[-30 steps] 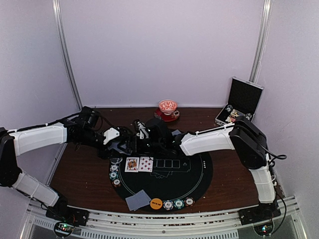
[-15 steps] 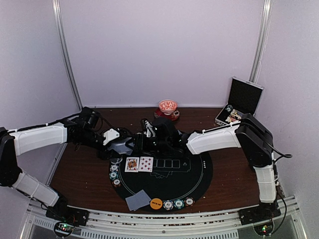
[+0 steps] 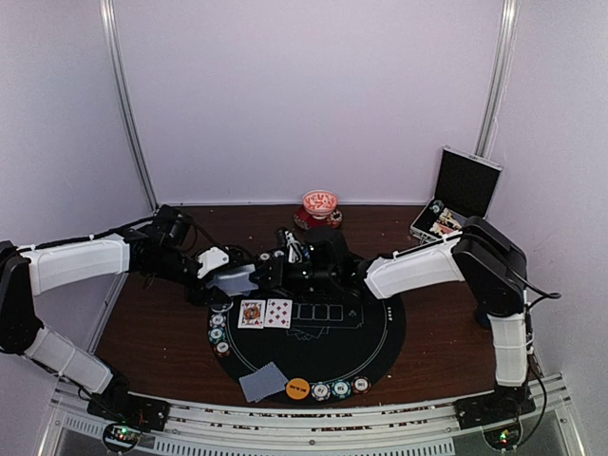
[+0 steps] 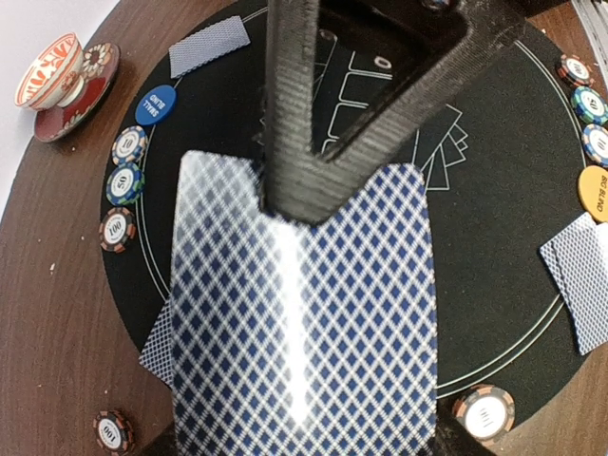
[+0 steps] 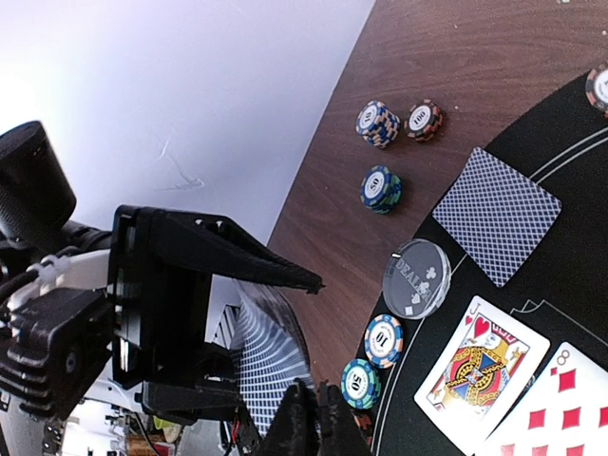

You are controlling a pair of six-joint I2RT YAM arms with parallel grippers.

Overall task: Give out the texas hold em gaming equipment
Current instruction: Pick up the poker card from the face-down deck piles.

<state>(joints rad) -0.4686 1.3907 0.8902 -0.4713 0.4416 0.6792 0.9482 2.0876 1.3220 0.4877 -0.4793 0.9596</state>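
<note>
1. Left hand (image 4: 299, 195) is clenched on the deck (image 4: 304, 332), backs facing its own camera. It holds the deck up off the counter (image 3: 147, 323), over the far-left rim of the mat (image 3: 380, 332).
2. Chips (image 3: 218, 333) line the mat's left rim. Just right of them the jack (image 3: 252, 313) and the eight (image 3: 277, 313) lie face up side by side, with empty card outlines running on to their right.
3. Right hand (image 5: 312, 423) is right at the deck's edge with its fingers nearly together. Honestly can't tell if they've pinched a card or are only touching the stack.
4. My guess is it's peeling off the next board card for the outline beside the eight.
5. Risk one is a double deal. The backs look glossy, so if the pinch catches more than the top card, two could slide off together.
6. Risk two is the left grip, which only covers a narrow strip. A sideways tug could fan the deck or spill it onto the face-up cards.
7. Risk three is crowding. Both wrists are packed close, so a wide swing could bump them. A low carry could also clip the chips or the dealer button (image 5: 416, 277).
</note>
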